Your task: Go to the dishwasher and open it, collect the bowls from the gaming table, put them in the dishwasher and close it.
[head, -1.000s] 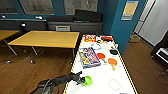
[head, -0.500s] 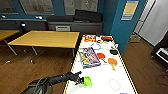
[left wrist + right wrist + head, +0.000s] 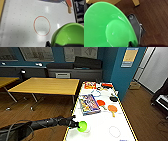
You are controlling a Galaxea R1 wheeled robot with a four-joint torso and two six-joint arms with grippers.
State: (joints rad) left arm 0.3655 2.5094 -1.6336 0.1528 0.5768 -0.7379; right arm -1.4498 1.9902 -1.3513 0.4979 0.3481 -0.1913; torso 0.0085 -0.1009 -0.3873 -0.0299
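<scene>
Black jointed left arm (image 3: 42, 123), grey cable (image 3: 11, 128)

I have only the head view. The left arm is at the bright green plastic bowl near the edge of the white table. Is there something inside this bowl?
Observer: No. In the left wrist view the bright green plastic bowl is empty and glossy inside.
Operator: What does the right wrist camera see?
Observer: The same green bowl, close to that camera, over the dark wooden floor. I cannot tell whether it is held.
</scene>
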